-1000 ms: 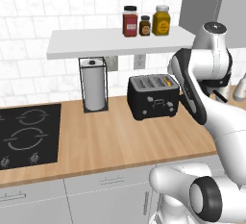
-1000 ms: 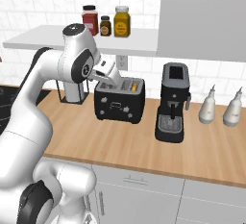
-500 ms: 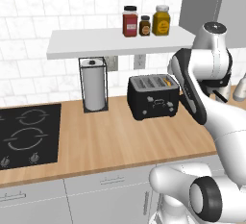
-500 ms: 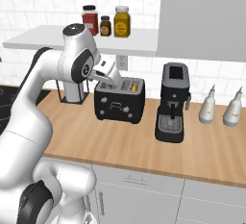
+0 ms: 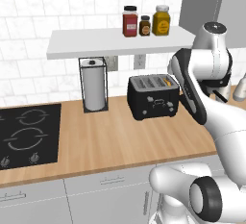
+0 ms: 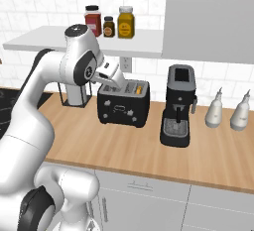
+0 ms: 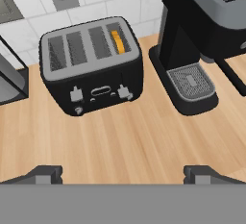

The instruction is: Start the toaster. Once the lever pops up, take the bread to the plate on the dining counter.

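The toaster (image 7: 92, 64) stands on the tabletop (image 7: 134, 141) just left of the coffee machine (image 7: 202, 35), bread (image 7: 117, 42) in its rightmost slot, while the hand (image 7: 123, 174) hangs spread and empty before it.

Arm bent high, elbow up; hand (image 7: 123, 172) fully open, nothing held, tilted fwd and down.

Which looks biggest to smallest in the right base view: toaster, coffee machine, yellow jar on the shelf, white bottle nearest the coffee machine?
1. coffee machine
2. toaster, close to it in bulk, so the top two are unsure
3. white bottle
4. yellow jar, close to the bottle and farther back, so unsure
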Available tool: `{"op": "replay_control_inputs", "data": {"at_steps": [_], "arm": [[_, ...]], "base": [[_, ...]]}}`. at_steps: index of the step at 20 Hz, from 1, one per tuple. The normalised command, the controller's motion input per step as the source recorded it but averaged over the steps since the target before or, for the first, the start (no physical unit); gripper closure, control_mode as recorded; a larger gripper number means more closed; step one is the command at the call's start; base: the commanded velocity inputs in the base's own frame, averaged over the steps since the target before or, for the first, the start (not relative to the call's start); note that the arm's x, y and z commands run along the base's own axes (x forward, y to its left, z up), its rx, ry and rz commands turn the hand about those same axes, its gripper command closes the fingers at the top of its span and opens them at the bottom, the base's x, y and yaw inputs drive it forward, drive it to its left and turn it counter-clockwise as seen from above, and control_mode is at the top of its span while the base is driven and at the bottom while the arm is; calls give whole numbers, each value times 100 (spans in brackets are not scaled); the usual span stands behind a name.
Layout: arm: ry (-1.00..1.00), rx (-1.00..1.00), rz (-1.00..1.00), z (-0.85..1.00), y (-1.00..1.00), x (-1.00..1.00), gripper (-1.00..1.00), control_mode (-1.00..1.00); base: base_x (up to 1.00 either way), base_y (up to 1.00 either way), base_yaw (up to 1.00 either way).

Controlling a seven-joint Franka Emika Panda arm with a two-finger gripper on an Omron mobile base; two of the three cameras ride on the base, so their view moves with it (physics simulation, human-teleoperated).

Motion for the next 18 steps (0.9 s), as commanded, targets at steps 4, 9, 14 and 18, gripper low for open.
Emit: {"op": "replay_control_inputs", "data": {"at_steps": [4, 9, 14, 18], "arm": [[0, 0, 0, 0, 0, 0, -100, -100], [0, 0, 0, 0, 0, 0, -100, -100], [0, 0, 0, 0, 0, 0, -100, -100], [0, 0, 0, 0, 0, 0, -100, -100]], "base": [[0, 0, 0], [0, 0, 0], [0, 0, 0], [0, 0, 0]]}}
